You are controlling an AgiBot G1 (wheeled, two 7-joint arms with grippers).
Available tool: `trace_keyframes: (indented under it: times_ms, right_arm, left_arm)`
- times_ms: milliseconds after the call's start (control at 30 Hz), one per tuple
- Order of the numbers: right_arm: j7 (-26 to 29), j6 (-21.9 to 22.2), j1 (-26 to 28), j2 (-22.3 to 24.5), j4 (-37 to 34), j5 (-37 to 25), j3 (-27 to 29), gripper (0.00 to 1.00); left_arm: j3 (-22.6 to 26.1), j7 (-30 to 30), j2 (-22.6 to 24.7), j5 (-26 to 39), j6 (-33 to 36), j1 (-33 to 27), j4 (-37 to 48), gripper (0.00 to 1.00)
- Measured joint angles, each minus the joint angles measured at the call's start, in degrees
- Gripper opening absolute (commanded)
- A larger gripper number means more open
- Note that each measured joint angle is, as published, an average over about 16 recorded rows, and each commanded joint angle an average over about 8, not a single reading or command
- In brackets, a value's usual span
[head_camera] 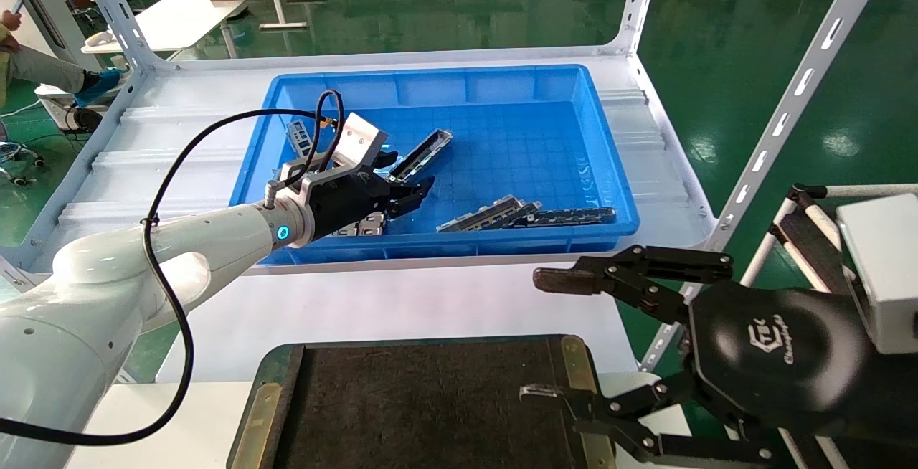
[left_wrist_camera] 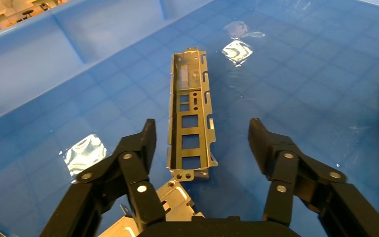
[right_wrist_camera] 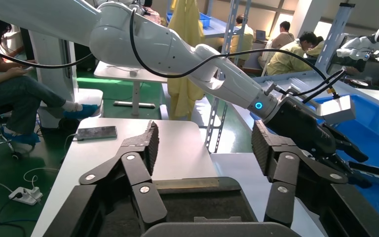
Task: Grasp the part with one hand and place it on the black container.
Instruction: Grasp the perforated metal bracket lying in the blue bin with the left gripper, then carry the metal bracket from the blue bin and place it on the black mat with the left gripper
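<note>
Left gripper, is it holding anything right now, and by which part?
Nothing. The left gripper is open in the blue plastic bin, fingers either side of a slim silver-grey metal strip, not touching it.

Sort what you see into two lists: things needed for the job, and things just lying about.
Needed:
slim silver-grey metal strip with ladder-like cutouts
wide shallow black tray
open left claw

Lying about:
blue plastic bin
other metal strips
idle right claw
</note>
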Motion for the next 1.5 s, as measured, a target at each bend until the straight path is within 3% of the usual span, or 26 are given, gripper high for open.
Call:
trace_keyframes:
  times_ms: [500,867,1500]
  right_arm:
    - [0.0,0.0,0.0,0.0,0.0,0.0,0.0,0.00]
    - [0.0,0.0,0.0,0.0,0.0,0.0,-0.1,0.00]
    - [0.0,0.0,0.0,0.0,0.0,0.1,-0.1,0.00]
  left_arm:
    - [1.6,0.7,-0.1,-2.5,-0.3,0.2,-0.1,0.00]
    - [2.4,2.5,-0.6,-4.4,3.4,-1.3,-0.6,0.00]
    - [2.3,2.5,-5.7,-7.9,31.7,-1.9,-2.9,0.00]
